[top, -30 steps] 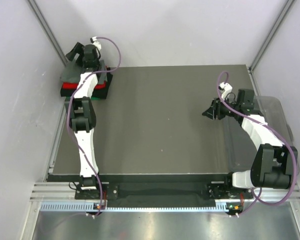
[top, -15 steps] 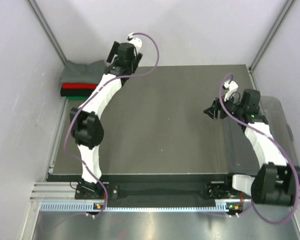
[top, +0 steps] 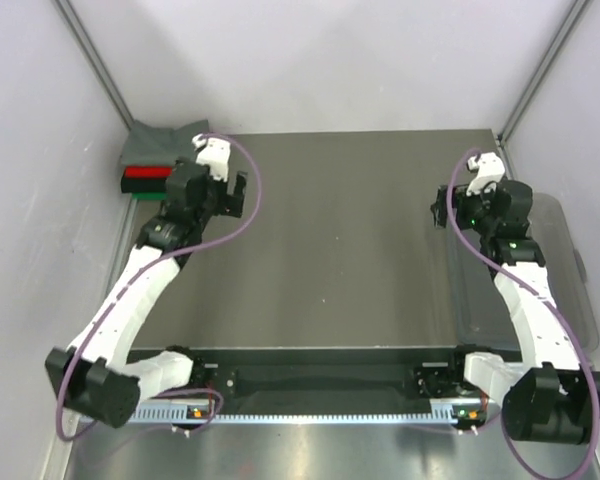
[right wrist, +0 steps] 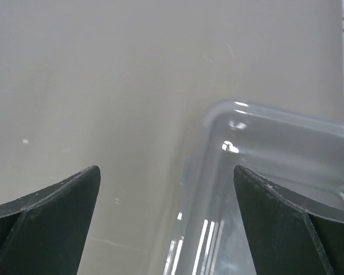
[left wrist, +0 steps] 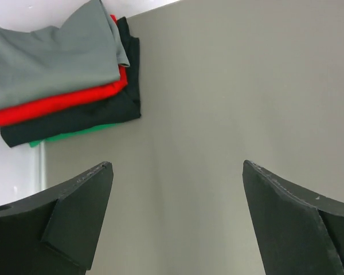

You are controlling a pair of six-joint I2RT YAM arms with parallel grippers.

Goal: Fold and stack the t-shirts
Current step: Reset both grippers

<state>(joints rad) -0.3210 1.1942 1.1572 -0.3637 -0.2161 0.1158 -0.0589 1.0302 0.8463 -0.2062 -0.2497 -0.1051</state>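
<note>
1. The four t-shirts lay folded in one stack at the far left corner of the table, close to the left wall.
2. The dark grey shirt was on top, its cloth a little rumpled and its near right corner hanging over the layers below.
3. The red shirt lay directly under the grey one, and the black shirt lay under the red.
4. The green shirt was at the bottom, with only a thin edge showing along the near side of the stack.
5. The left gripper hovered above the table just to the right of the stack and apart from it.
6. The left fingers were spread wide with nothing between them. Only bare table showed in the gap in the left wrist view.
7. The right gripper hung in the air over the right edge of the table, well apart from the shirts.
8. The right fingers were also spread wide and held nothing. Below them lay the table and a rounded corner of the bin.
9. The bin was clear plastic and sat on the right side of the table, beside the right arm.
10. A purple cable looped from the left wrist down along the left arm.
</note>
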